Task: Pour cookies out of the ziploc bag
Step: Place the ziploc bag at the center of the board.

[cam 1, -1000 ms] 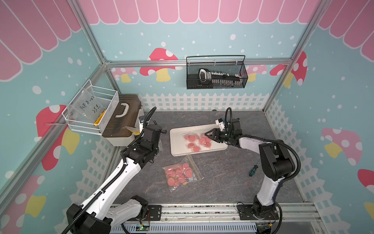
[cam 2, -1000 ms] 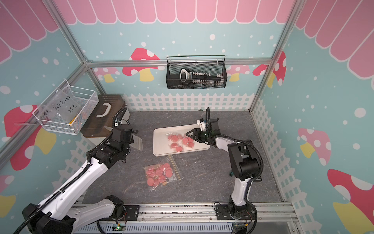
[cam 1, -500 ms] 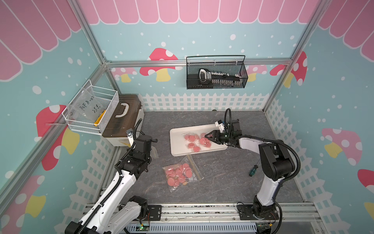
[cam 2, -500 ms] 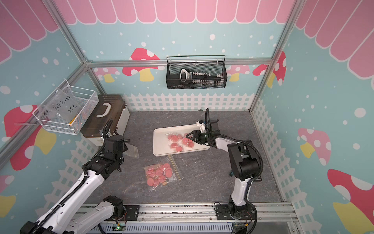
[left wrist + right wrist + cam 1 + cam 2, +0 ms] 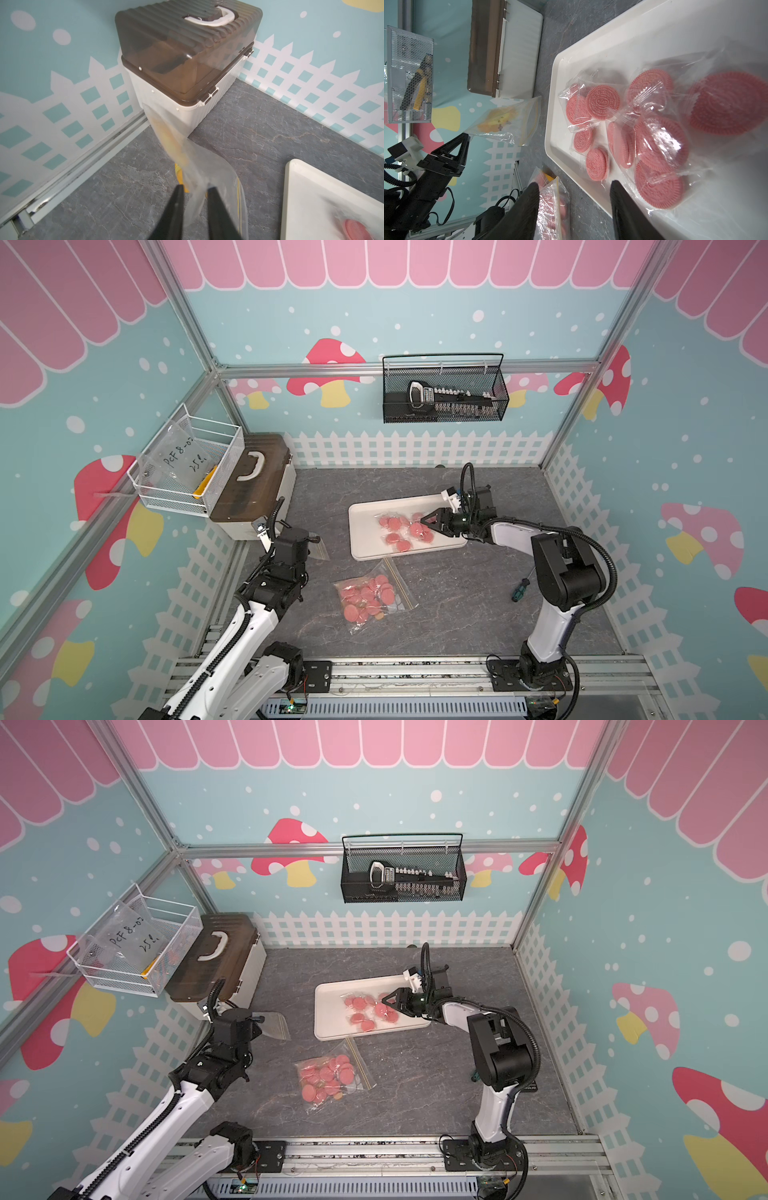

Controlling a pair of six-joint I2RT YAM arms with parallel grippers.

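Pink cookies (image 5: pixel 401 531) lie on the tray (image 5: pixel 365 518); a filled bag (image 5: pixel 399 587) lies nearby.

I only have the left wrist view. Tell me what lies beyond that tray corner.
Observer: A second ziploc bag, full of pink cookies, lies on the tabletop just short of the white tray, on the robot's side.
Operator: Report the other arm.
Observer: The right gripper is open, its fingers at the wrapped cookies on the tray.
Operator: Name any loose tool.
Observer: A green-handled screwdriver lies on the tabletop, off to the right of the tray.
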